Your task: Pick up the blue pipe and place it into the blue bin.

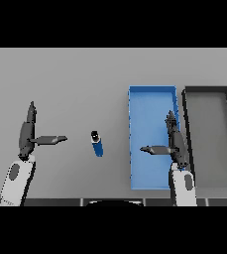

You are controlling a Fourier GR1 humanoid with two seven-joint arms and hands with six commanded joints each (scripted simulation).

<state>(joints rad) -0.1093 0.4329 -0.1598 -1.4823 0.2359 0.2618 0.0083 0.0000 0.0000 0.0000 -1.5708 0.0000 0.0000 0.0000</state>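
Left hand (28,133): fingers straight, thumb out, holding nothing; over bare bench (75,79).
Right hand (174,144): fingers straight, thumb out, empty; over the blue bin's right edge.
Blue pipe (97,144): upright on bench, between both hands, nearer the left hand's thumb, touching neither.
Blue bin (152,104): under right hand.
Dark bin (209,139): just outboard of right hand.
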